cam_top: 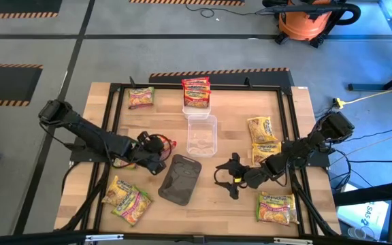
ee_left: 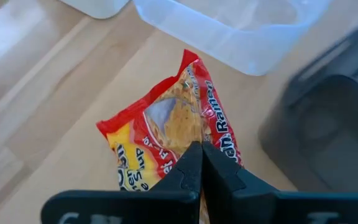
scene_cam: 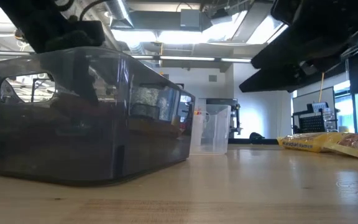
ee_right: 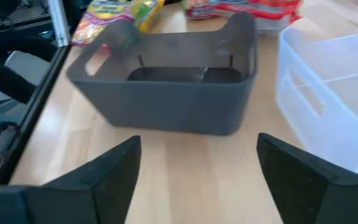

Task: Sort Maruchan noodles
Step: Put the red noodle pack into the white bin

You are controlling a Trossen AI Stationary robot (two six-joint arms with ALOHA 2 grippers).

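1. Left gripper (ee_left: 201, 163): fingers pressed together on a red packet (ee_left: 173, 134), which hangs forward from the tips above the wood.
2. Red packet, print: "Ramen" reads along the red border just beside the fingertips; "Soup" shows on the yellow patch near the fingers. Crinkly film, orange centre, red edges, creased lengthwise.
3. Ahead of the left gripper: a clear tray (ee_left: 241, 28); to one side, a dark tray (ee_left: 328, 118).
4. Right gripper (ee_right: 197, 165): fingers wide apart, nothing between them, hovering over bare table (ee_right: 185, 168).
5. Ahead of the right gripper: the dark tray (ee_right: 173, 93), near; the clear tray (ee_right: 334, 93) beside it.
6. Other packets, from above: a red one (cam_top: 196, 91) on a white tray (cam_top: 197, 109) beyond the clear tray; a green-and-pink one (cam_top: 141, 97) near it; yellow ones (cam_top: 260, 128) beside the right arm; more (cam_top: 126, 199) behind the left arm. "Maruchan" can be read on some of them.
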